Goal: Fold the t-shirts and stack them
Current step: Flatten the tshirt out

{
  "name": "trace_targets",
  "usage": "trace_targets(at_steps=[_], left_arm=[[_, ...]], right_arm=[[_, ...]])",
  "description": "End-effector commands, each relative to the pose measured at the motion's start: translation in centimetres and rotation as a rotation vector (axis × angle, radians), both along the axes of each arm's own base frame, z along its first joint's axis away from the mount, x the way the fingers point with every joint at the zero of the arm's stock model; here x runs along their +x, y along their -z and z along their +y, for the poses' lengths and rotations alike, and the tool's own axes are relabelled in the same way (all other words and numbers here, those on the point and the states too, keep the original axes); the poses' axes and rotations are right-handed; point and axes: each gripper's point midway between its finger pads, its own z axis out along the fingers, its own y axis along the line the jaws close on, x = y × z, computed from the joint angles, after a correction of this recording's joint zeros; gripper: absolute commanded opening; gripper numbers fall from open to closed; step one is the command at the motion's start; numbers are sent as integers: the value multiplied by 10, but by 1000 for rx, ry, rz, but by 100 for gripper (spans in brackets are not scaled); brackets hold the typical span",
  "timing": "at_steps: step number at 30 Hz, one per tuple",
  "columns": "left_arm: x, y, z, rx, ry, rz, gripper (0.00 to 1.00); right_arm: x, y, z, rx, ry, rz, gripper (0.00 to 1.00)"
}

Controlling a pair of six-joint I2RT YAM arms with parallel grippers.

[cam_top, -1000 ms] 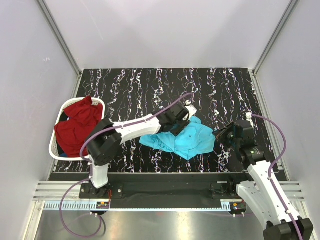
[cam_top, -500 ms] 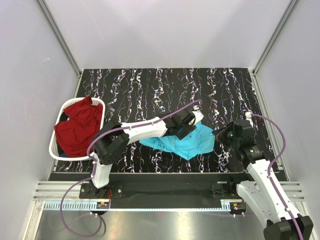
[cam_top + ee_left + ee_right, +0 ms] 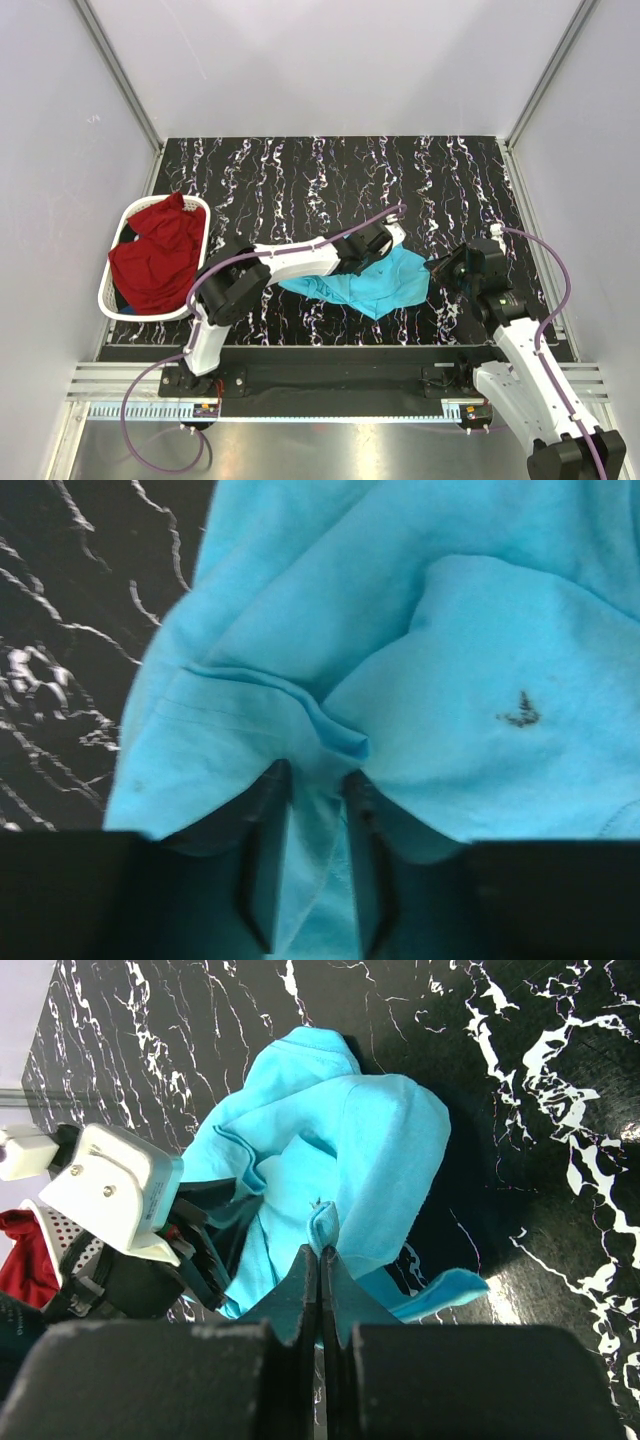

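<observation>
Left gripper point(image 3: 317, 780): fingers narrowly apart, pinching a fold of blue shirt point(image 3: 388, 282) by its hem.
Right gripper point(image 3: 321, 1252): fingers pressed together on another fold, at the shirt's right side.
Blue shirt: crumpled on table point(image 3: 300, 170), near edge, centre-right.
Left arm: stretched low across the table to reach it.
Red shirt point(image 3: 155, 255): heaped in basket point(image 3: 104, 288), far left, well apart.

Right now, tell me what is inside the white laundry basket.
The dark red t-shirt fills the basket, one part draped over the far rim. Something dark peeks out at its left edge; whatever else lies beneath the shirt is covered.
</observation>
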Motion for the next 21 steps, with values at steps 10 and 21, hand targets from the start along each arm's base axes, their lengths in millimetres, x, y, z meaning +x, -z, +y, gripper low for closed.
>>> trace_targets(at_steps=[10, 21], left_arm=[[24, -130, 5, -240, -176, -239, 0], [12, -337, 177, -645, -650, -445, 0]], right_arm=[[13, -5, -2, -17, 13, -20, 0], [36, -117, -65, -256, 260, -151, 0]])
